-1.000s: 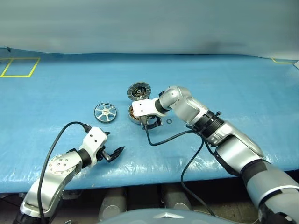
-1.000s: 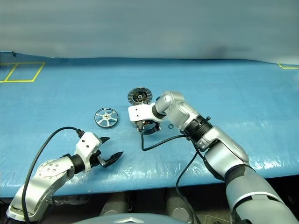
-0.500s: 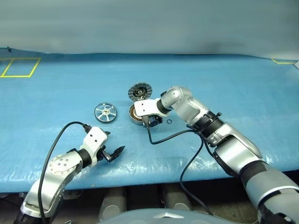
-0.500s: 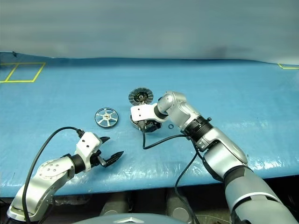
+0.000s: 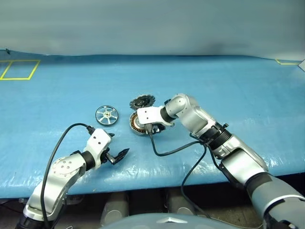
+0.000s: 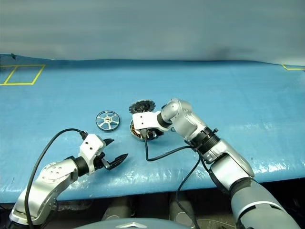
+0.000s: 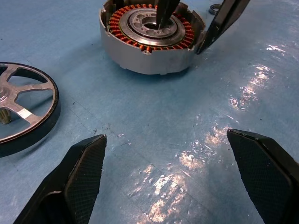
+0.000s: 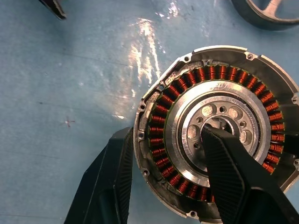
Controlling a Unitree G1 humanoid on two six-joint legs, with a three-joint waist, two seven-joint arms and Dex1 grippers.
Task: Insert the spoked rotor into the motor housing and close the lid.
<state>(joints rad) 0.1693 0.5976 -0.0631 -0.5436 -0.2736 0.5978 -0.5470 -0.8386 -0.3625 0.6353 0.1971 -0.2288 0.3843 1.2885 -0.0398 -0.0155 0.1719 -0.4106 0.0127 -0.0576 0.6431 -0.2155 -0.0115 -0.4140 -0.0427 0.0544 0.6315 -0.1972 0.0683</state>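
The motor housing (image 5: 137,123) lies open on the blue table, its copper windings (image 8: 161,109) showing. Its ribbed lid (image 5: 142,101) stands tilted up at the far side. My right gripper (image 8: 166,133) is shut on the housing: one finger (image 8: 229,172) sits in the centre bore, the other (image 8: 110,182) presses the outer wall. The spoked rotor (image 5: 106,114), a flat silver wheel, lies just left of the housing. My left gripper (image 5: 118,144) hovers open and empty nearer the front edge, pointing at housing and rotor (image 7: 23,109).
A small dark ring (image 7: 216,8) lies on the mat just right of the housing. Yellow tape squares (image 5: 19,69) mark the far left corner. The right arm's black cable (image 5: 171,150) loops over the mat in front of the housing.
The right gripper's fingers closed on the housing wall and drew the housing a little toward me. The lid tipped up from flat. The left arm stayed still.
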